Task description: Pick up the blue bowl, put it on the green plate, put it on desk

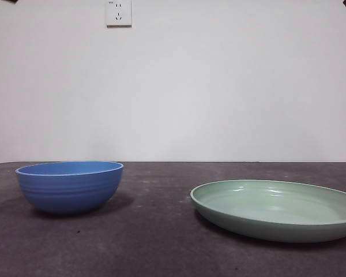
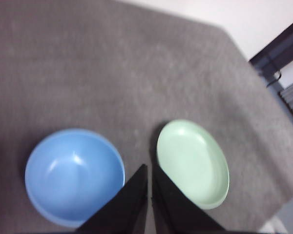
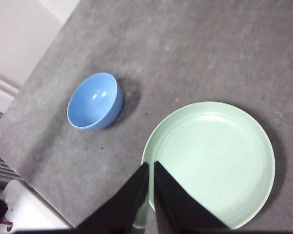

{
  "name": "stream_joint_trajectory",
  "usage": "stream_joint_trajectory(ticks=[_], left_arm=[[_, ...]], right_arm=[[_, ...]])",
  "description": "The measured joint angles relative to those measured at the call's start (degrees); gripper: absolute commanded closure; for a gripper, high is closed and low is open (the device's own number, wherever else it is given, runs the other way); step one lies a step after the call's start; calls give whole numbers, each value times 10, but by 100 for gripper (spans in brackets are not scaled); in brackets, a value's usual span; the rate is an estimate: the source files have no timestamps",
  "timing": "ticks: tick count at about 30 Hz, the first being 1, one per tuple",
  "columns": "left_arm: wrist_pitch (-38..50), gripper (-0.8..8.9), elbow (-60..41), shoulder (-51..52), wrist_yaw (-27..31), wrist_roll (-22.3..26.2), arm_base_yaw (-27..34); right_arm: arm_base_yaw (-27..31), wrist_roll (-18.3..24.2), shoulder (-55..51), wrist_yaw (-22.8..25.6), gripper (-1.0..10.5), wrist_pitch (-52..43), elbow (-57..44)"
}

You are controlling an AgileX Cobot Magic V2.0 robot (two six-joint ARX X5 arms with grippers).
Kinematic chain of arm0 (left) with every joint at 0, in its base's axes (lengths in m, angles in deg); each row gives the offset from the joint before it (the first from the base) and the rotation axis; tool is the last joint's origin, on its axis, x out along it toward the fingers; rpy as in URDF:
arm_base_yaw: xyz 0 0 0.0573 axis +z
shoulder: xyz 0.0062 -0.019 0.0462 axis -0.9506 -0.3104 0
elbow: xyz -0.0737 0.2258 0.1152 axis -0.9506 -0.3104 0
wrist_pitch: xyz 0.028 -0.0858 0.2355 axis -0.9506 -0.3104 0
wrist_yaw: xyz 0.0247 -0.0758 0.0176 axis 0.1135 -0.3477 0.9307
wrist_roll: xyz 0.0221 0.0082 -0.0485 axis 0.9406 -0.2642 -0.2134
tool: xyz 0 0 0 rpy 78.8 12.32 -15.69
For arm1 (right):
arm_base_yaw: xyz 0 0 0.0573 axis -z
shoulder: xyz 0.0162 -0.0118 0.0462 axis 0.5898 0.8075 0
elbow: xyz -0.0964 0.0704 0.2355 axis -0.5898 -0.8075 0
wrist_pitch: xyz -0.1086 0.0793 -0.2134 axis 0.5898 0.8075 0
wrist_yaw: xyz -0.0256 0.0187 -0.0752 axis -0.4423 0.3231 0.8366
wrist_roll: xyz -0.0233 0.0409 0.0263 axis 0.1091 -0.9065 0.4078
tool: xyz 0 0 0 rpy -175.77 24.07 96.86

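in the front view the green plate [image 1: 275,209] is cut off at the right edge, and each arm shows only as a black tip at a top corner. there is one blue bowl [image 1: 70,186] and one green plate, both standing on the grey table [image 1: 155,231], apart from each other, with the bowl on the left and the plate on the right. both are empty inside. the left pincer [image 2: 149,168] hangs high above the gap between them, its jaws pressed together. the right pincer [image 3: 151,165] hangs above the plate's rim, jaws pressed together too. one white wall socket [image 1: 118,12] is on the wall behind.
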State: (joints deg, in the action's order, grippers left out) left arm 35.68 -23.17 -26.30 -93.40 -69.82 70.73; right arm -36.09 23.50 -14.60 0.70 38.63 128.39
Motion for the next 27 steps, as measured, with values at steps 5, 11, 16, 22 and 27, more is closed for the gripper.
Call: stream_joint_trajectory(ticks=[5,11,16,22,27], left_arm=[[-29,754,0,-4,-1,19,0],[-29,279,0,-4,-1,23,0],[-25,180,0,-4,-1,32,0],[-14,189,0,-4,-1,33,0],[-33,190,1,-8,-1,32,0]], right_arm=[[0,11,1,-2,935,11,0],[0,14,1,-2,621,11,0],[0,14,1,-2,432,11,0],[0,14,1,-2,432,11,0],[0,14,1,-8,432,11,0]])
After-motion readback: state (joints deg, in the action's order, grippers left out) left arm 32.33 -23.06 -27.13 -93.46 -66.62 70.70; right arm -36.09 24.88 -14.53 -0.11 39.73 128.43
